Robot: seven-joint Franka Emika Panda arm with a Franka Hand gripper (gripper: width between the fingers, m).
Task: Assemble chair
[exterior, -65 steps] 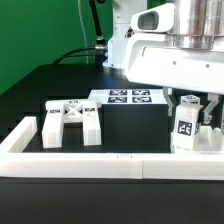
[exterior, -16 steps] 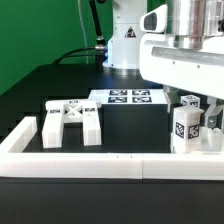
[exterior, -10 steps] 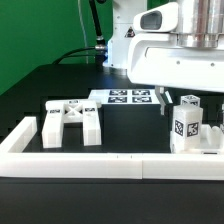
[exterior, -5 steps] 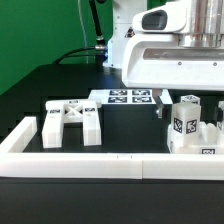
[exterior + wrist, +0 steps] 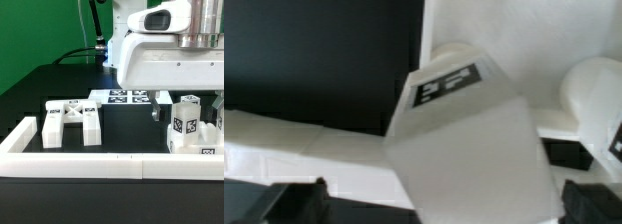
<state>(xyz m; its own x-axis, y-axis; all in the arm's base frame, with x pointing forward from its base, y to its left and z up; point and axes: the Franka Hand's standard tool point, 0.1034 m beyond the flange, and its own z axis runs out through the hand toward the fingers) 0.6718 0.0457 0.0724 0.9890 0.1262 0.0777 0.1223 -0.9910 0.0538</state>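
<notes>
Exterior view | gripper (image 5: 186,108) spread wide, empty — straddles tagged leg (image 5: 183,127) | cross-braced frame (image 5: 72,122) well apart | border wall (image 5: 100,165) in front

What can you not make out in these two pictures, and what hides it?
- Chair parts at the exterior view's right: cut off by the frame edge.
- Exterior view: whatever lies behind the arm housing is hidden by it.
- Wrist view: tagged part, blurred and very close; its tag pattern is unreadable.
</notes>
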